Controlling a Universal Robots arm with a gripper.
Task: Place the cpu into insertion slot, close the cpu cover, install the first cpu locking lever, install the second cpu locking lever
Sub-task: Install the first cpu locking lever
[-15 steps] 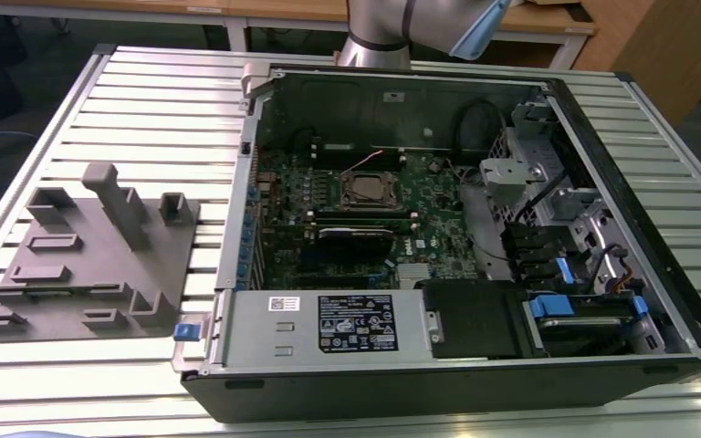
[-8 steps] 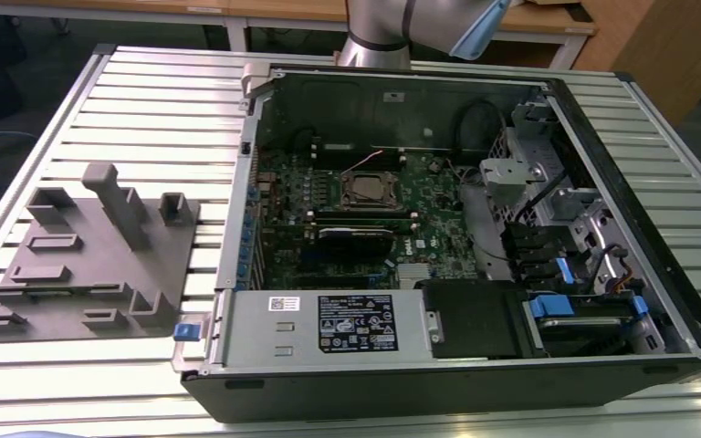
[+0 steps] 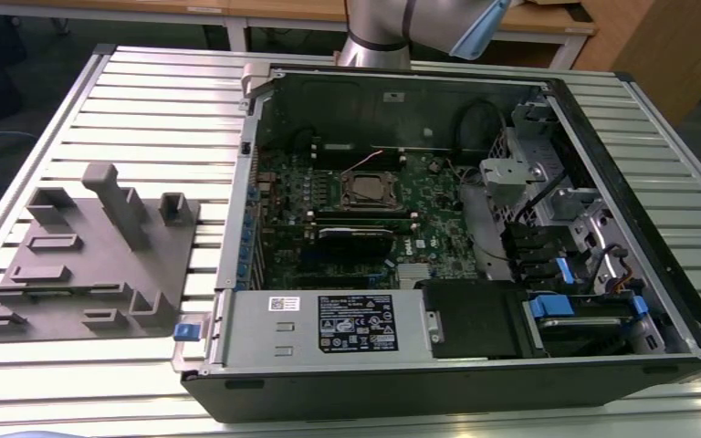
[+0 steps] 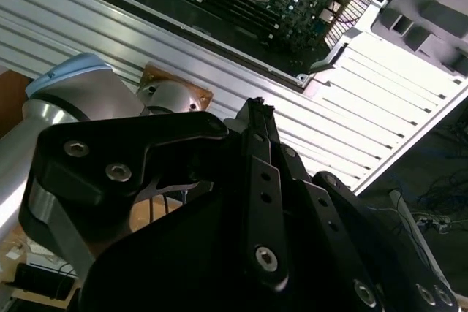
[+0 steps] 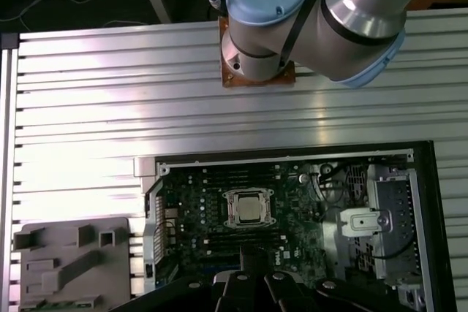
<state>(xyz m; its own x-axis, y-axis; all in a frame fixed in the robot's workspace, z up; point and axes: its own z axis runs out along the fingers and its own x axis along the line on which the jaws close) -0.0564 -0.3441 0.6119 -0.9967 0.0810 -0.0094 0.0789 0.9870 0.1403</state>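
Cpu sits in the slot, cover seemingly down; levers I cannot judge. My hand hangs clear, pinched narrow, empty.

We recorded the top of the cpu as dull silver-grey metal and the motherboard as matt dark green board. The table presented ribbed, bright satin metal slats, and the holder block on it looked like matt grey plastic. The arm showed smooth silver metal tubing with glossy pale-blue plastic caps.
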